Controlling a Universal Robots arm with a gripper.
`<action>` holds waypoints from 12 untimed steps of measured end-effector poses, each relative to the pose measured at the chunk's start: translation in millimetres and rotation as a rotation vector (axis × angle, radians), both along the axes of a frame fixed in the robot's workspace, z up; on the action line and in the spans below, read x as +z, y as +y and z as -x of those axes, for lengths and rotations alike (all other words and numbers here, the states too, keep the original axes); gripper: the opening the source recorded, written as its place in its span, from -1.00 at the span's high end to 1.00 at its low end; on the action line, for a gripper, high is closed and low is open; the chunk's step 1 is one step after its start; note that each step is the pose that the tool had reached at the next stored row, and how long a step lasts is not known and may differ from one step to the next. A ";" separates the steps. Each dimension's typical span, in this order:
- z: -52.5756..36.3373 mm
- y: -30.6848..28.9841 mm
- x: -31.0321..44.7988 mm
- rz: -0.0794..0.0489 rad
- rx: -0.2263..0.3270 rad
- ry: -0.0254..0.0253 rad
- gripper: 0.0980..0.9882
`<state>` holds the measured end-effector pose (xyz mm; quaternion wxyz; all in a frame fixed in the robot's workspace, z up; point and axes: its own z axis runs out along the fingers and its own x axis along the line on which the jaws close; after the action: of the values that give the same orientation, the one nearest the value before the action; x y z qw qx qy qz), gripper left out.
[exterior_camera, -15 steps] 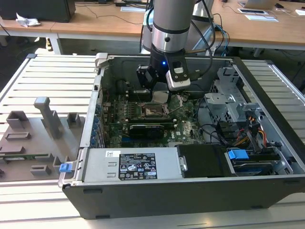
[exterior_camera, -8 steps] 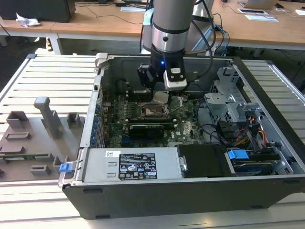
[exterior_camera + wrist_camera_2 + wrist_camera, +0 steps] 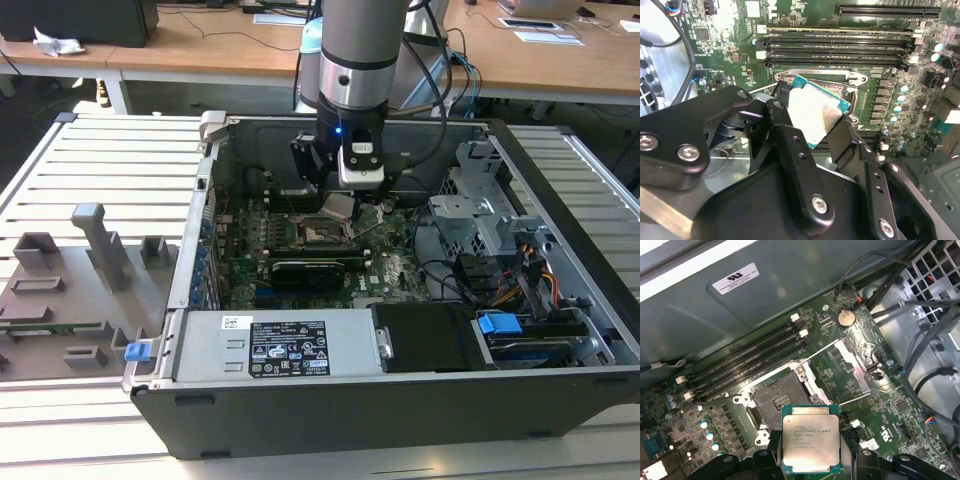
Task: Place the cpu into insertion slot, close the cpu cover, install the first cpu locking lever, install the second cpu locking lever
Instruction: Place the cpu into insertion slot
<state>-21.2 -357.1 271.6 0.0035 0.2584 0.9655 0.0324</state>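
Note:
My gripper [image 3: 338, 208] hangs inside the open computer case, shut on the cpu [image 3: 811, 437]. The cpu is a flat square chip with a silver-grey top, and in both wrist views a black finger [image 3: 771, 446] presses each side of it [image 3: 815, 112]. It is held a little above the board and tilted in the exterior view. The insertion slot [image 3: 777, 400] lies just beyond the chip, its dark pin field bare. The cpu cover [image 3: 854, 362] stands swung open beside the slot. A thin wire lever [image 3: 816, 348] is raised along the slot's edge.
Long black memory slots [image 3: 745, 362] run beside the socket. Cables [image 3: 920, 340] and a metal drive cage [image 3: 480, 215] crowd the exterior view's right. A power supply [image 3: 285, 345] spans the case front. A grey fixture tray [image 3: 70, 290] lies outside the case at the exterior view's left.

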 end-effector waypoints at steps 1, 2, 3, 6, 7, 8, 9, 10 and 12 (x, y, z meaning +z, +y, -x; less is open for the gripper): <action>0.0 0.0 0.0 0.001 -0.011 0.0000 0.00; -0.1 0.0 0.0 0.001 -0.017 0.0000 0.00; -0.1 0.0 0.0 0.002 -0.030 0.0000 0.00; -0.4 0.0 -0.1 0.006 -0.079 -0.0001 0.00; -0.5 0.0 -0.1 0.008 -0.091 0.0000 0.00; -0.5 0.0 -0.1 0.008 -0.099 -0.0001 0.00; -0.6 0.0 -0.1 0.009 -0.109 0.0000 0.00; -0.7 0.0 -0.1 0.010 -0.117 -0.0001 0.00; -0.8 0.0 -0.1 0.012 -0.140 0.0000 0.00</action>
<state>-20.4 -357.1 271.5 0.0073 0.3252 0.9452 0.0263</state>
